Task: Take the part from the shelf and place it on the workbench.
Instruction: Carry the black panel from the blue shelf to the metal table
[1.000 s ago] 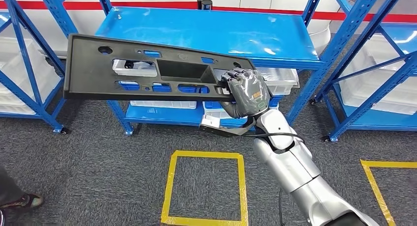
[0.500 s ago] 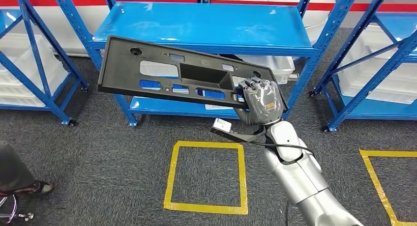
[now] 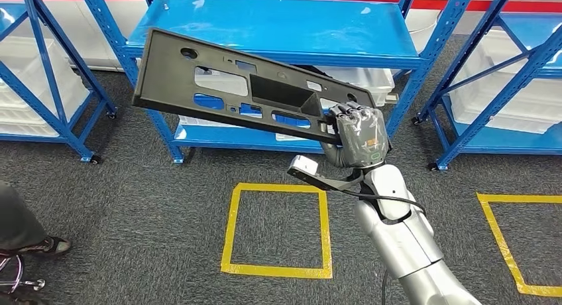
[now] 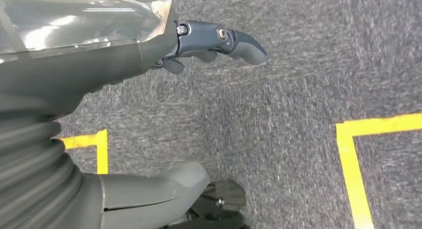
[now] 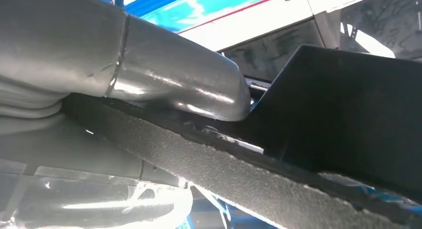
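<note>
The right hand grips one end of the part, which hangs in the air at centre frame, off the shelf. So the pickup looks done; carrying and setting down remain. The left hand hangs over the floor, holding nothing.

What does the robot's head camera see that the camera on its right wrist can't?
The head camera takes in the whole black panel, the blue shelf, the yellow square taped on the grey floor and a person's shoe. The right wrist camera gives a close look at the thick grey thumb pressed on the panel's rough edge. Both show the right hand holding the panel, with blue shelving behind.
</note>
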Tool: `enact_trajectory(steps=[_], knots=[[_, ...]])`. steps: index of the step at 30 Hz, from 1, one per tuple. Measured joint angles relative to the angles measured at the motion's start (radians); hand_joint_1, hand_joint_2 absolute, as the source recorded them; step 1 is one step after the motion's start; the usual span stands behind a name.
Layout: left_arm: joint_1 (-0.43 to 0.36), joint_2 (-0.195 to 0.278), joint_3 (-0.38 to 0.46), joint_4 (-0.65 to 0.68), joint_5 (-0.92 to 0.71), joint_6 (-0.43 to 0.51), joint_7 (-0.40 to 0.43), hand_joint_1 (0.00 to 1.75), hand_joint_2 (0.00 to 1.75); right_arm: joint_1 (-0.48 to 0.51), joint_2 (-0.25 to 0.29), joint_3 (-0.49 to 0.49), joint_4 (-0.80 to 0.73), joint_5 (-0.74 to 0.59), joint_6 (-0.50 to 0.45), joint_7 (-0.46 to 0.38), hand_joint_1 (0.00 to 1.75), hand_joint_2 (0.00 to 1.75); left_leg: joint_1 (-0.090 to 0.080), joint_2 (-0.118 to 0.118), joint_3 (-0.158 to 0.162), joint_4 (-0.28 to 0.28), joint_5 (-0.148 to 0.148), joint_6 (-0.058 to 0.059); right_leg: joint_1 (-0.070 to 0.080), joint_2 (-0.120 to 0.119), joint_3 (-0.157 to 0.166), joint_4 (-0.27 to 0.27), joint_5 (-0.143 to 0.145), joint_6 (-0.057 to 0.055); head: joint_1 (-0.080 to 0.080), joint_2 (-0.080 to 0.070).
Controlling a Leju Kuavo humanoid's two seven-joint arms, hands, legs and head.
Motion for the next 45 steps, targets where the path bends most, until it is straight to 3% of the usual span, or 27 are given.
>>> enact_trajectory(steps=[2, 4, 5, 7, 8, 9, 10, 12, 14, 16, 18, 19, 20, 22, 24, 26, 30, 36, 38, 39, 41, 42, 43, 44, 45], knots=[[0.003, -0.002, 0.008, -0.007, -0.024, 0.000, 0.008, 0.00, 1.75, 0.004, 0.000, -0.005, -0.002, -0.001, 0.000, 0.000, 1.75, 0.00, 0.000, 0.002, -0.009, -0.002, 0.009, 0.010, -0.005, 0.001, -0.059, 0.131, -0.060, -0.003, 0.007, 0.000], [0.008, -0.003, 0.020, -0.013, -0.049, -0.003, 0.017, 0.00, 1.75, 0.015, -0.001, -0.008, -0.002, -0.009, 0.000, -0.003, 1.75, 0.00, 0.001, 0.005, -0.016, -0.001, 0.014, 0.009, -0.012, 0.001, -0.097, 0.226, -0.088, 0.007, 0.011, 0.000], [0.012, -0.004, 0.026, -0.016, -0.060, -0.004, 0.020, 0.00, 1.75, 0.021, -0.001, -0.009, -0.003, -0.015, 0.000, -0.005, 1.75, 0.00, 0.002, 0.008, -0.017, -0.001, 0.016, 0.008, -0.017, 0.001, -0.089, 0.219, -0.079, 0.018, 0.012, 0.000], [0.017, -0.007, 0.037, -0.023, -0.079, -0.007, 0.024, 0.00, 1.75, 0.027, -0.002, -0.014, -0.009, -0.029, -0.001, -0.010, 1.75, 0.00, 0.006, 0.017, -0.019, 0.006, 0.014, 0.000, -0.028, -0.016, -0.021, 0.090, -0.026, 0.045, 0.016, 0.000], [0.018, -0.009, 0.043, -0.026, -0.087, -0.008, 0.026, 0.00, 1.75, 0.027, -0.002, -0.017, -0.013, -0.035, -0.002, -0.013, 1.75, 0.00, 0.006, 0.022, -0.020, 0.012, 0.012, -0.007, -0.028, -0.028, 0.012, 0.022, -0.005, 0.052, 0.021, 0.000], [0.018, -0.010, 0.049, -0.028, -0.095, -0.009, 0.027, 0.00, 1.75, 0.027, -0.001, -0.020, -0.018, -0.040, -0.004, -0.016, 1.75, 0.00, 0.005, 0.028, -0.023, 0.017, 0.009, -0.015, -0.026, -0.034, 0.034, -0.027, 0.010, 0.052, 0.024, 0.000], [0.019, -0.011, 0.054, -0.031, -0.102, -0.010, 0.028, 0.00, 1.75, 0.027, -0.001, -0.021, -0.022, -0.043, -0.005, -0.018, 1.75, 0.00, 0.002, 0.033, -0.025, 0.021, 0.008, -0.021, -0.023, -0.035, 0.042, -0.048, 0.015, 0.046, 0.024, 0.000], [0.021, -0.012, 0.065, -0.035, -0.116, -0.012, 0.030, 0.00, 1.75, 0.029, 0.000, -0.023, -0.027, -0.044, -0.006, -0.019, 1.75, 0.00, 0.002, 0.046, -0.028, 0.022, 0.010, -0.032, -0.020, -0.014, 0.036, -0.045, 0.019, 0.027, 0.018, 0.000], [0.022, -0.014, 0.077, -0.038, -0.132, -0.015, 0.031, 0.00, 1.75, 0.032, -0.001, -0.025, -0.031, -0.041, -0.007, -0.020, 1.75, 0.00, 0.009, 0.042, -0.037, 0.040, -0.009, -0.040, -0.023, 0.001, 0.030, -0.043, 0.026, 0.011, 0.011, 0.000], [0.023, -0.015, 0.089, -0.039, -0.150, -0.017, 0.031, 0.00, 1.75, 0.033, -0.001, -0.027, -0.034, -0.038, -0.007, -0.020, 1.75, 0.00, 0.012, 0.020, -0.076, 0.130, -0.070, -0.045, -0.024, 0.014, 0.025, -0.044, 0.032, -0.005, 0.003, 0.000], [0.024, -0.015, 0.100, -0.040, -0.167, -0.018, 0.031, 0.00, 1.75, 0.037, 0.000, -0.029, -0.036, -0.036, -0.007, -0.019, 1.75, 0.00, 0.010, 0.004, -0.136, 0.266, -0.134, -0.044, -0.017, 0.029, 0.018, -0.044, 0.036, -0.015, -0.005, 0.000], [0.025, -0.016, 0.107, -0.040, -0.173, -0.019, 0.031, 0.00, 1.75, 0.041, 0.000, -0.029, -0.036, -0.035, -0.007, -0.019, 1.75, 0.00, 0.010, 0.001, -0.155, 0.308, -0.145, -0.041, -0.013, 0.037, 0.016, -0.044, 0.039, -0.018, -0.008, 0.000], [0.026, -0.016, 0.112, -0.040, -0.178, -0.020, 0.032, 0.00, 1.75, 0.044, -0.001, -0.030, -0.036, -0.033, -0.007, -0.019, 1.75, 0.00, 0.009, -0.002, -0.157, 0.314, -0.136, -0.037, -0.009, 0.047, 0.014, -0.044, 0.040, -0.020, -0.009, 0.000], [0.026, -0.016, 0.122, -0.040, -0.188, -0.023, 0.032, 0.00, 1.75, 0.048, -0.001, -0.031, -0.036, -0.031, -0.007, -0.019, 1.75, 0.00, 0.004, -0.020, -0.105, 0.215, -0.072, -0.019, -0.002, 0.070, 0.015, -0.044, 0.042, -0.023, -0.010, 0.000], [0.026, -0.016, 0.132, -0.040, -0.197, -0.025, 0.032, 0.00, 1.75, 0.047, -0.001, -0.032, -0.038, -0.029, -0.008, -0.019, 1.75, 0.00, 0.002, -0.069, -0.040, 0.092, -0.024, 0.003, 0.001, 0.090, 0.013, -0.043, 0.045, -0.021, -0.005, 0.000], [0.027, -0.018, 0.142, -0.040, -0.207, -0.028, 0.031, 0.00, 1.75, 0.046, 0.002, -0.033, -0.040, -0.028, -0.009, -0.019, 1.75, 0.00, -0.002, -0.092, -0.020, 0.048, -0.019, 0.012, -0.005, 0.110, 0.004, -0.043, 0.052, -0.012, -0.003, 0.000], [0.026, -0.022, 0.156, -0.042, -0.217, -0.030, 0.030, 0.00, 1.75, 0.047, 0.001, -0.038, -0.041, -0.024, -0.010, -0.019, 1.75, 0.00, -0.005, -0.058, -0.014, 0.025, -0.010, 0.013, -0.003, 0.144, -0.012, -0.052, 0.066, 0.010, -0.009, 0.000], [0.026, -0.023, 0.156, -0.042, -0.217, -0.030, 0.030, 0.00, 1.75, 0.047, 0.001, -0.039, -0.041, -0.024, -0.010, -0.019, 1.75, 0.00, -0.003, -0.056, -0.014, 0.021, -0.008, 0.012, 0.000, 0.145, -0.013, -0.051, 0.066, 0.010, -0.009, 0.000], [0.026, -0.024, 0.158, -0.043, -0.219, -0.031, 0.030, 0.00, 1.75, 0.048, 0.000, -0.040, -0.041, -0.023, -0.010, -0.019, 1.75, 0.00, 0.001, -0.048, -0.010, 0.013, -0.003, 0.011, 0.000, 0.126, -0.017, -0.043, 0.061, 0.009, -0.009, 0.000], [0.025, -0.025, 0.160, -0.043, -0.223, -0.032, 0.030, 0.00, 1.75, 0.047, 0.000, -0.041, -0.042, -0.023, -0.010, -0.019, 1.75, 0.00, 0.002, -0.040, -0.008, 0.007, 0.000, 0.012, 0.000, 0.098, -0.029, -0.019, 0.047, 0.008, -0.004, 0.000], [0.025, -0.028, 0.173, -0.043, -0.236, -0.035, 0.030, 0.00, 1.75, 0.046, -0.001, -0.043, -0.042, -0.022, -0.012, -0.020, 1.75, 0.00, -0.001, -0.004, -0.007, -0.001, 0.006, 0.013, -0.006, 0.036, -0.087, 0.103, -0.007, 0.010, 0.008, 0.000], [0.026, -0.030, 0.180, -0.043, -0.242, -0.036, 0.030, 0.00, 1.75, 0.046, -0.002, -0.045, -0.042, -0.021, -0.013, -0.020, 1.75, 0.00, -0.002, 0.021, -0.008, -0.001, 0.006, 0.014, -0.012, 0.015, -0.098, 0.138, -0.021, 0.020, 0.015, 0.000], [0.026, -0.032, 0.186, -0.043, -0.245, -0.037, 0.030, 0.00, 1.75, 0.046, -0.002, -0.046, -0.041, -0.021, -0.013, -0.020, 1.75, 0.00, -0.003, 0.049, -0.009, 0.002, 0.003, 0.008, -0.016, -0.011, -0.078, 0.116, -0.013, 0.031, 0.019, 0.000], [0.025, -0.033, 0.193, -0.044, -0.248, -0.037, 0.030, 0.00, 1.75, 0.047, -0.003, -0.047, -0.041, -0.021, -0.013, -0.020, 1.75, 0.00, -0.004, 0.078, -0.008, 0.006, 0.000, -0.003, -0.019, -0.021, -0.047, 0.061, 0.009, 0.033, 0.019, 0.000], [0.024, -0.035, 0.199, -0.044, -0.258, -0.036, 0.030, 0.00, 1.75, 0.047, -0.004, -0.048, -0.041, -0.020, -0.013, -0.019, 1.75, 0.00, -0.001, 0.074, -0.017, 0.033, -0.022, -0.015, -0.022, -0.025, -0.010, -0.010, 0.037, 0.025, 0.016, 0.000]])
